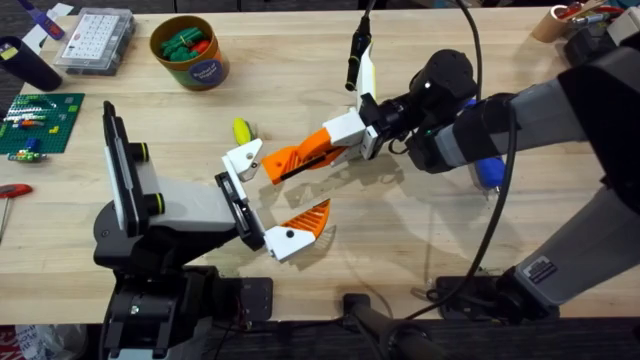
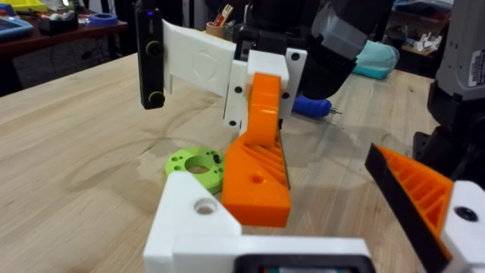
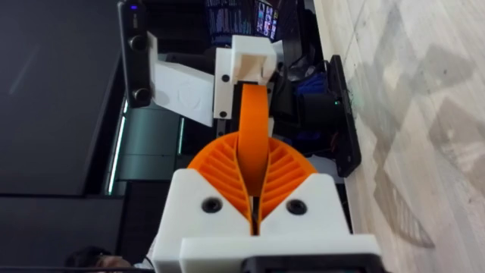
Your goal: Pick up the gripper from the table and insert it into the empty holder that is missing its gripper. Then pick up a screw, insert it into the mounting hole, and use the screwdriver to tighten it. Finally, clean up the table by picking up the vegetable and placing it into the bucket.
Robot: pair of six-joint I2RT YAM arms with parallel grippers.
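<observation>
Right gripper point(image 1: 352, 140) clamps the gripper point(image 1: 300, 157) in the overhead view, its long axis pointing left toward the holder point(image 1: 243, 158) on the left arm, tip nearly touching. Bucket point(image 1: 190, 52) stands at the back, left of centre.

From the left wrist, the orange gripper point(image 2: 256, 163) lies just beside the white holder point(image 2: 191, 220).

From the right wrist, the pads point(image 3: 284, 163) pinch the wedge point(image 3: 254, 140), aimed at a white bracket point(image 3: 241, 72) straight ahead.

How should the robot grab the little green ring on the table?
Probably from straight above, pinching the outer rim of the ring across its width. It lies flat on the table, a thin disc with a hole, so from the side there is little to grab. The white holder sits close, so finger room is tight there.
</observation>
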